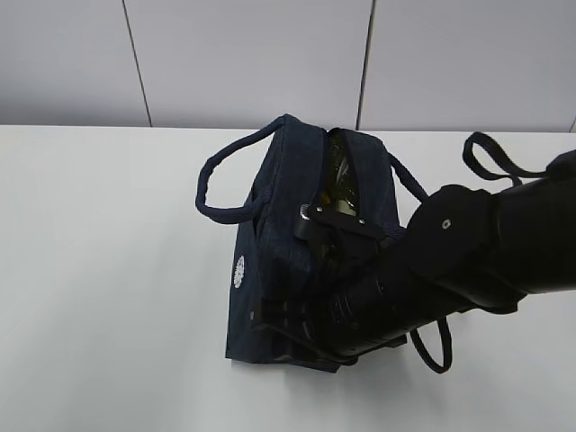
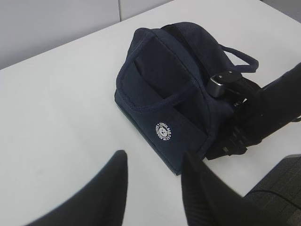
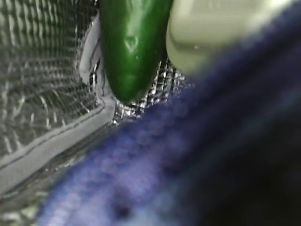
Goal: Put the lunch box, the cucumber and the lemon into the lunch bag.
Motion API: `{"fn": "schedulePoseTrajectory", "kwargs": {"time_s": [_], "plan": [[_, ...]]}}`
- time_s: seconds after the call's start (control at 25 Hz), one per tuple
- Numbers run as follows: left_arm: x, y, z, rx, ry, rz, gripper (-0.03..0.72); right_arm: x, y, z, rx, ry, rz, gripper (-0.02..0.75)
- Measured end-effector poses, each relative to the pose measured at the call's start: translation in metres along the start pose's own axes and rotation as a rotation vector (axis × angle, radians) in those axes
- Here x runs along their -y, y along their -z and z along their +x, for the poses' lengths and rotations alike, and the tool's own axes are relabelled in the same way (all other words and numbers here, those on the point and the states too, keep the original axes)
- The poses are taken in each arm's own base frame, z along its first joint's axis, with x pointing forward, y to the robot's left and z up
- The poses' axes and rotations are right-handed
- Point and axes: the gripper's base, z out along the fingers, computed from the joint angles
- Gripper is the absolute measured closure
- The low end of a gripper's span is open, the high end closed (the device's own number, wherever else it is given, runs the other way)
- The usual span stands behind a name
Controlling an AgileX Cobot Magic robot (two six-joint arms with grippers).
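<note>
The navy lunch bag [image 1: 270, 261] [image 2: 160, 80] stands mid-table with its top slit open. My right arm [image 1: 450, 261] reaches in from the right, and its gripper [image 1: 324, 225] [image 2: 225, 82] sits low at the bag's near side. In the right wrist view the cucumber points down beside the lunch box [image 3: 207, 33], against the silver lining [image 3: 42, 70]. Blurred navy fabric [image 3: 188, 160] hides the right fingers. The lemon is hidden. My left gripper [image 2: 154, 157] hangs open over bare table left of the bag, holding nothing.
One loop handle [image 1: 220, 184] sticks out on the bag's left, and the other [image 1: 434, 346] sticks out on its right, behind my right arm. White table [image 1: 108, 270] spreads to the left. The table's edge and a dark chair [image 2: 277, 188] lie at the lower right of the left wrist view.
</note>
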Motion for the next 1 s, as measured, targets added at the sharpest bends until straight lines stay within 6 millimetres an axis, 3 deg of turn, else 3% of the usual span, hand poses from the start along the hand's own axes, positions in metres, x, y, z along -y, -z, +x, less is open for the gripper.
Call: {"fn": "schedulePoseTrajectory", "kwargs": {"time_s": [0.12,0.2,0.8,1.0], "plan": [[0.0,0.0,0.0,0.0,0.0,0.0,0.431,0.0,0.0,0.0,0.0,-0.002,0.0,0.697],[0.0,0.0,0.0,0.0,0.0,0.0,0.431,0.0,0.0,0.0,0.0,-0.002,0.0,0.727],[0.0,0.0,0.0,0.0,0.0,0.0,0.431,-0.003,0.002,0.012,-0.137,0.018,-0.029,0.737],[0.0,0.0,0.0,0.0,0.0,0.0,0.431,-0.012,0.021,0.012,-0.136,0.068,-0.062,0.737]]}}
